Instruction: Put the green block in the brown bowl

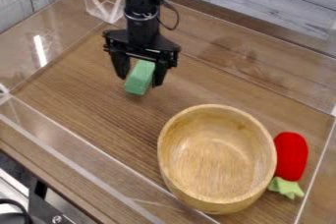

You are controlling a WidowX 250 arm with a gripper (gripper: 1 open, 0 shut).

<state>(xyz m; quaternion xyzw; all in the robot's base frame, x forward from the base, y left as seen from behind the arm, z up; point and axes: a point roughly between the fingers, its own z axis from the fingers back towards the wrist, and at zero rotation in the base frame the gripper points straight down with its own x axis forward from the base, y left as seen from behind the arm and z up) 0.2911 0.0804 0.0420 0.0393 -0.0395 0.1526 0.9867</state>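
The green block (137,81) lies flat on the wooden table, left of centre. My gripper (140,68) hangs straight over the block, open, with one finger on each side of its upper half. Nothing is gripped; the block rests on the table. The brown bowl (180,157) stands empty at the lower right, well apart from the gripper and the block.
A red strawberry toy (290,158) with green leaves lies right of the bowl. A clear plastic wall (53,31) rings the table, with its front rim (79,159) low at the left. A clear bracket (102,8) stands at the back.
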